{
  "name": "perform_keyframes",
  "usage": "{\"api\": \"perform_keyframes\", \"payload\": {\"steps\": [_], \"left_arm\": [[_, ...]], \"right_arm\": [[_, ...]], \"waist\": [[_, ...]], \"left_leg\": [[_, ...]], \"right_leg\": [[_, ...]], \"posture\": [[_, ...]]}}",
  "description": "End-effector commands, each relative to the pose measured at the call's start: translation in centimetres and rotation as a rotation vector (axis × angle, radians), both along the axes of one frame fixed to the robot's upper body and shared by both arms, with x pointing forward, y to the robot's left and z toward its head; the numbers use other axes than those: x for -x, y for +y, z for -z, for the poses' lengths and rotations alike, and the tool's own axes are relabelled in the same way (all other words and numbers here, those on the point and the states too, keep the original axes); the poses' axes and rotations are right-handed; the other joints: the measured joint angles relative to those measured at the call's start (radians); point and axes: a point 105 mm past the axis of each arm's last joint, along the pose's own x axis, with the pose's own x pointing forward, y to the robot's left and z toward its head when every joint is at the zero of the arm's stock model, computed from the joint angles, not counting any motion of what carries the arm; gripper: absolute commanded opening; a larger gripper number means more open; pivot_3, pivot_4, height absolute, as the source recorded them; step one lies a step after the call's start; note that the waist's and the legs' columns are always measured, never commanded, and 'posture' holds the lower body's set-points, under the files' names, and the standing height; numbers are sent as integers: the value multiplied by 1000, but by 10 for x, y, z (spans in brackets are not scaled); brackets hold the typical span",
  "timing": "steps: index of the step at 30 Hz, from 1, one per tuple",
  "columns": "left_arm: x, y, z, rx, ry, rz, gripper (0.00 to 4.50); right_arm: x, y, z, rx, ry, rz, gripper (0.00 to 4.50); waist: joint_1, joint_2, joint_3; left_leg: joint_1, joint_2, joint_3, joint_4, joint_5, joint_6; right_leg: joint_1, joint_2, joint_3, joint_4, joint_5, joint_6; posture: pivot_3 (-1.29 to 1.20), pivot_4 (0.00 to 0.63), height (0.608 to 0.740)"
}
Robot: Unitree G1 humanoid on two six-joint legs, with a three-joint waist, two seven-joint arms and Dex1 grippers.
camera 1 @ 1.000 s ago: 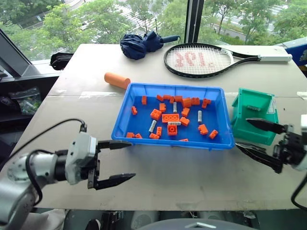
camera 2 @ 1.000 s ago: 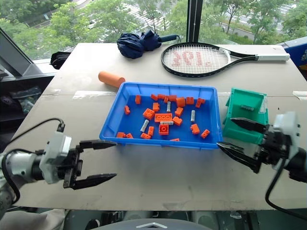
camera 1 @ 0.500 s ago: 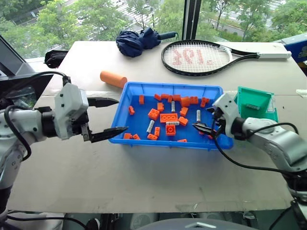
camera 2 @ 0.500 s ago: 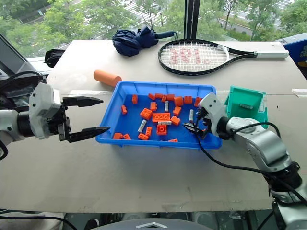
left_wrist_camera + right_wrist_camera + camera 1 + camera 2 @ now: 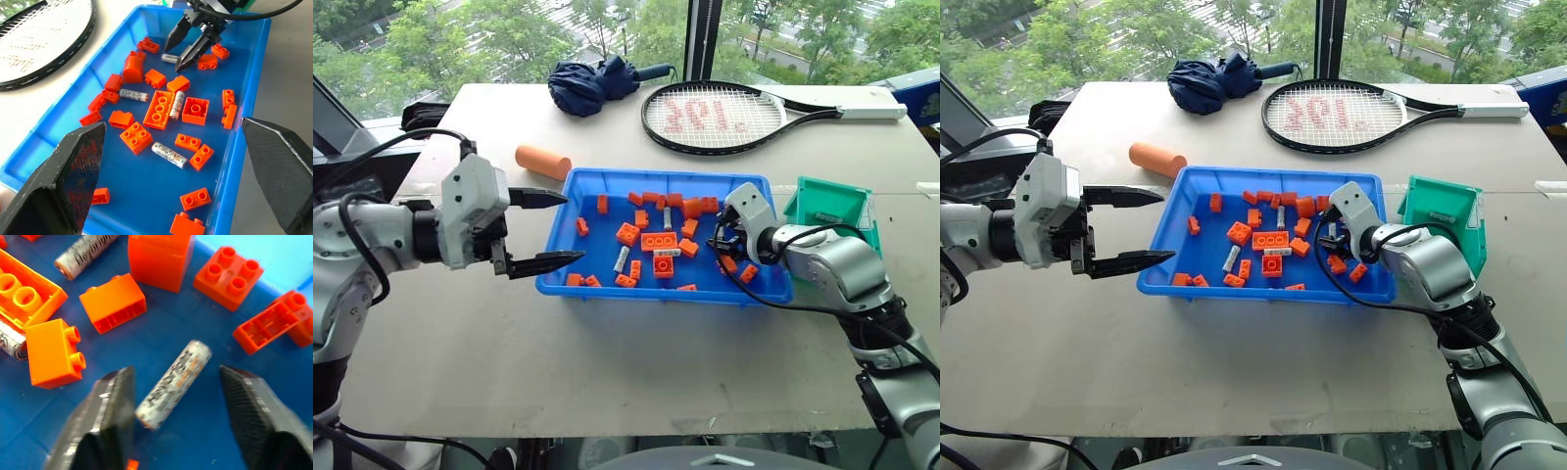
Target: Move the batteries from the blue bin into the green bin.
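The blue bin (image 5: 759,191) sits mid-table and holds several silver batteries (image 5: 168,154) among orange toy bricks (image 5: 157,108). My right gripper (image 5: 174,372) reaches down into the bin's right part, its fingers (image 5: 105,416) standing apart on either side of one battery (image 5: 171,384). That battery lies flat on the bin floor. The left wrist view shows the same right gripper (image 5: 174,58) with its fingers narrowly spread over that battery. My left gripper (image 5: 570,228) hovers wide open and holding nothing at the bin's left rim. The green bin (image 5: 850,199) stands just right of the blue bin.
An orange cylinder (image 5: 543,162) lies left of the blue bin's far corner. A tennis racket (image 5: 724,116) and a folded dark umbrella (image 5: 592,83) lie at the back of the table. The table's front half is bare surface.
My right gripper swung from in front of the green bin into the blue bin, and its fingers narrowed around a battery. The left gripper rose and moved up to the bin's left rim, still open.
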Motion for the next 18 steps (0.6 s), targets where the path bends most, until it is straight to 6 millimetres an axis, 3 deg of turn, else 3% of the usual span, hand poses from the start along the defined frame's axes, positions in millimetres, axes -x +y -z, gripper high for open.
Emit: {"api": "perform_keyframes", "payload": {"steps": [1, 3, 11, 14, 18], "left_arm": [[3, -2, -10, -28, -47, 31, 4500], [3, -4, -10, -25, -38, 42, 4500], [-3, -24, -24, 60, -70, 86, 4500], [-4, -34, -29, 112, -71, 108, 4500], [-9, -46, -32, 152, -75, 128, 4500]], "right_arm": [[-1, -5, -9, 19, -36, 31, 948], [0, -6, -12, 28, -53, 35, 23], [10, -23, -69, -94, -161, 128, 23], [18, -39, -94, -144, -203, 187, 23], [29, -77, -116, -139, -256, 319, 23]], "waist": [[0, 0, 0], [1, 0, 0], [0, 1, 1], [-1, 1, 1], [1, 1, 1]], "left_leg": [[0, 0, 0, 0, 0, 0], [0, 0, 0, 0, 0, 0], [-1, 0, -1, 0, 0, 0], [-1, 0, -2, 0, 0, 0], [-1, 0, -2, 0, 0, 0]], "right_leg": [[0, 0, 0, 0, 0, 0], [0, 0, 0, 0, 0, 0], [0, 0, -1, 0, 0, 0], [0, 0, -1, 1, 0, 0], [0, 0, -2, 1, 0, 0]], "posture": [[0, 150, 740], [0, 150, 740], [0, 150, 740], [0, 150, 740], [0, 150, 740]]}}
